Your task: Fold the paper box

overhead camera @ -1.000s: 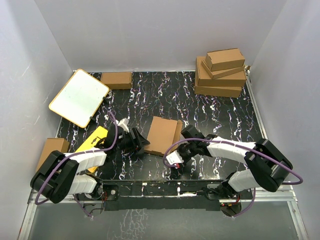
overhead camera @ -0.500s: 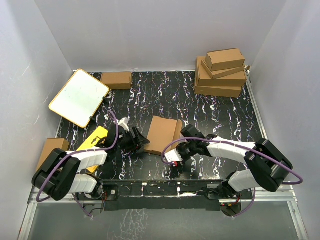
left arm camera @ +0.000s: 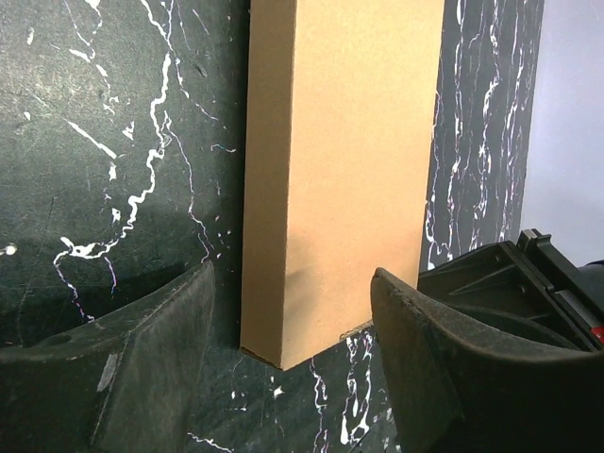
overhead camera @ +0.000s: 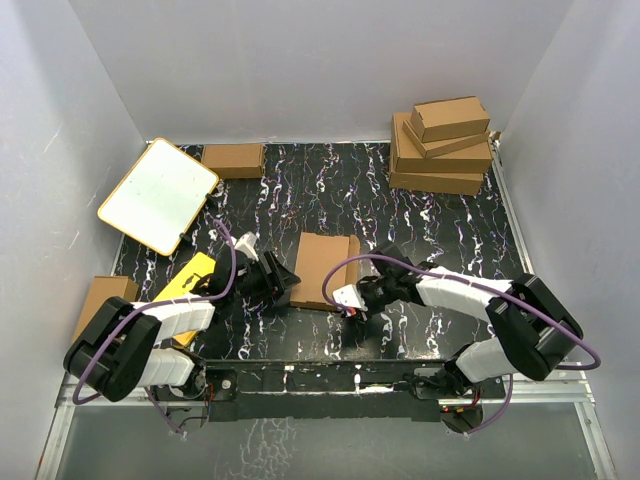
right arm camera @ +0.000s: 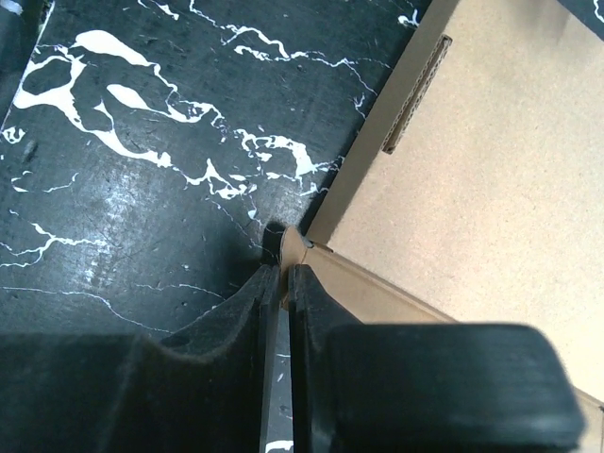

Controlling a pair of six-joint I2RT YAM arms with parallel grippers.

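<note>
My right fingers (right arm camera: pixel 262 288) are closed on a thin corner of cardboard, a small tan flap edge of the paper box (right arm camera: pixel 472 179) nipped between the two tips, low over the black marbled tabletop (right arm camera: pixel 142 142). Just past the pinch a brown panel with a narrow slit in it runs off to the right. My left fingers (left arm camera: pixel 170 340) stand apart, one on each side of the box's near end; I cannot tell whether either touches it, and they grip nothing. From above, the box lies flat near the middle of the tabletop, between my two arms and close to the near edge, with a strip of cardboard showing along its right side where my right fingers hold it. My judgement is that the folding is nearly done: the body already reads as a thin closed rectangle, and what is left is that right-hand flap, to be tucked in or pressed shut. Further out are a stack of finished boxes (overhead camera: pixel 440 145) in the far right corner, a single box (overhead camera: pixel 232 158) at the back, another box (overhead camera: pixel 100 298) at the left edge, a yellow card (overhead camera: pixel 186 277) under my left arm, and a white board with an orange rim (overhead camera: pixel 160 195) at the far left.
</note>
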